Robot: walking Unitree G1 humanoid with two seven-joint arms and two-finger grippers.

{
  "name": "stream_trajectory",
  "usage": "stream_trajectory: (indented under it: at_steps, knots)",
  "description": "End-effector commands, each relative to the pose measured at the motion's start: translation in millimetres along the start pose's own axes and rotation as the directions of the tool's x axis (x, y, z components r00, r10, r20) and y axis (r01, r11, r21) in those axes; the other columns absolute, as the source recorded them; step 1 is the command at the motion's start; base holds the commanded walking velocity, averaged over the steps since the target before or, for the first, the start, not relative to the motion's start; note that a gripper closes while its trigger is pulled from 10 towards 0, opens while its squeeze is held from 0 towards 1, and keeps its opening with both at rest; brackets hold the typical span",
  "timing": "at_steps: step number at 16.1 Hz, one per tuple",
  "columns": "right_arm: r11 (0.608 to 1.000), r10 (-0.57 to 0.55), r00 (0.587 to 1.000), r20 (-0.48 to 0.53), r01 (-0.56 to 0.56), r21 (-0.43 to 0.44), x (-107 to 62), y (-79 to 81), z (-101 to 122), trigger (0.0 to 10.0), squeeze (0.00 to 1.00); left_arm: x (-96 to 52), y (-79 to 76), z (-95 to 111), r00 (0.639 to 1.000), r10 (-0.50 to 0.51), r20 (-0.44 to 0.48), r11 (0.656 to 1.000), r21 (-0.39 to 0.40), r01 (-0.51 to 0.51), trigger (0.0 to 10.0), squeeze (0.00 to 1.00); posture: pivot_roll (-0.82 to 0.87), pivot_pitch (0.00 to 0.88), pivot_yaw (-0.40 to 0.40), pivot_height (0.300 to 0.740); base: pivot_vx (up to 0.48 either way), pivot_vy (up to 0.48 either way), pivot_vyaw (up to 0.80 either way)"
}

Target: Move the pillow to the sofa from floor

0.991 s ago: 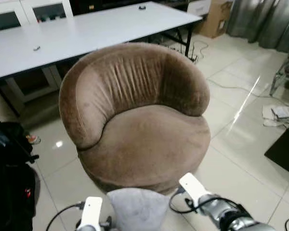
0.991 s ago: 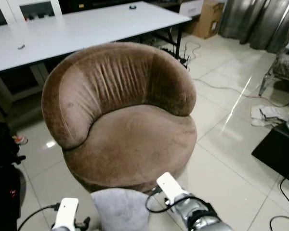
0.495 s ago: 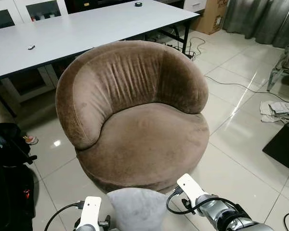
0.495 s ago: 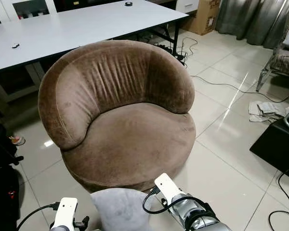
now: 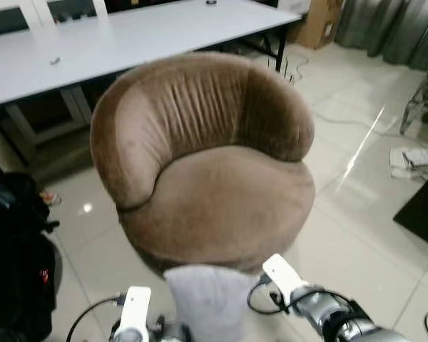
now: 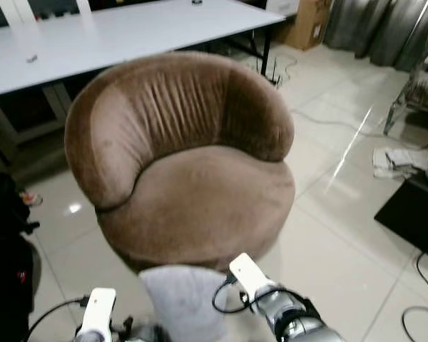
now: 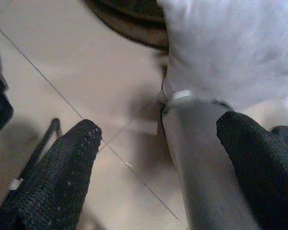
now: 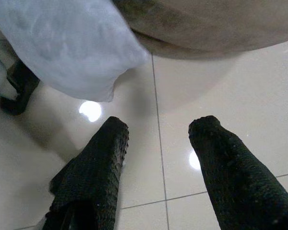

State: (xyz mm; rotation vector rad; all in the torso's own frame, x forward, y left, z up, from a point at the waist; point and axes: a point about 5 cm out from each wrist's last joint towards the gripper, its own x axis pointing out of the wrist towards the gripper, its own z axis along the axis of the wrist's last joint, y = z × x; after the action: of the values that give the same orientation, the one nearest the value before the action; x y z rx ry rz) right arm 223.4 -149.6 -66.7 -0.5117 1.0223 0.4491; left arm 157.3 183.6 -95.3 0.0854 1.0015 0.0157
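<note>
Pillow still on the floor, sofa just ahead

The grey pillow [image 5: 205, 303] stands at bottom centre, held by neither arm, its top overlapping the brown sofa's [image 5: 207, 171] front edge. Left gripper [image 7: 158, 163] and right gripper [image 8: 156, 158] both gape, clasping nothing. Not yet lifted, I'd say; setting it on the seat remains.
</note>
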Motion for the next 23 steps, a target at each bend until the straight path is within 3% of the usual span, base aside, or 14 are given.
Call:
stream_trajectory:
  at_steps: [1,5,7,11,12,13,14,18,19,23]
  knots:
    - [1.000,0.003,1.000,-0.002,-0.003,-0.003,-0.3,-1.6,1,10.0,0.00,0.1,-0.6,-1,1.000,0.002,-0.012,1.000,0.009,-0.002,10.0,0.00,-0.07,0.000,0.019,0.616,0.000,0.000,0.00]
    - [1.000,0.000,1.000,-0.001,0.000,-0.007,-0.6,-3.3,0,10.0,0.00,0.2,-2.9,0,1.000,-0.007,-0.005,1.000,-0.011,0.007,10.0,0.00,-0.07,0.000,0.016,0.576,0.000,0.000,0.00]
    - [0.998,-0.052,0.993,0.106,0.049,0.030,-1.3,-5.7,7,10.0,0.00,-0.1,-1.4,6,0.998,0.023,0.062,0.997,0.073,-0.027,10.0,0.00,-0.07,0.000,0.016,0.576,0.000,0.000,0.00]
    - [0.960,-0.138,0.970,0.200,0.081,0.268,-2.9,-6.5,6,10.0,0.00,-2.9,-1.5,6,0.988,0.067,0.136,0.993,-0.101,-0.053,10.0,0.00,-0.06,0.000,0.019,0.576,0.000,0.000,0.00]
    - [0.956,-0.147,0.961,0.234,0.078,0.282,-3.7,-6.1,6,10.0,0.00,-0.8,12.4,92,0.907,0.111,0.406,0.987,-0.150,-0.053,10.0,0.00,-0.06,0.000,0.019,0.576,0.000,0.000,0.00]
    - [0.957,-0.144,0.958,0.248,0.071,0.281,-4.0,-5.6,6,10.0,0.00,-7.7,15.9,121,0.848,0.122,0.516,0.983,-0.184,-0.029,10.0,0.00,-0.06,0.000,0.019,0.576,0.000,0.000,0.00]
    - [0.959,-0.139,0.958,0.252,0.066,0.276,-4.1,-5.1,6,10.0,0.00,-14.3,18.0,133,0.811,0.134,0.570,0.978,-0.207,-0.016,10.0,0.00,-0.05,0.000,0.017,0.576,0.000,0.000,0.00]
    - [0.958,-0.133,0.953,0.273,0.052,0.283,-4.9,-3.1,1,10.0,0.00,-39.8,23.5,141,0.734,0.173,0.656,0.966,-0.260,0.005,10.0,0.00,-0.04,0.000,0.007,0.576,0.000,0.000,0.00]
    - [0.958,-0.133,0.952,0.277,0.053,0.280,-5.1,-2.7,-1,10.0,0.00,-58.9,27.5,143,0.707,0.187,0.682,0.959,-0.283,0.020,10.0,0.00,-0.03,0.000,0.003,0.576,0.000,0.000,0.00]
    - [0.960,-0.138,0.951,0.276,0.060,0.275,-5.4,-2.3,-4,10.0,0.00,-86.5,21.1,137,0.702,0.168,0.692,0.958,-0.281,0.048,10.0,0.00,-0.03,0.000,-0.001,0.576,0.000,0.000,0.00]
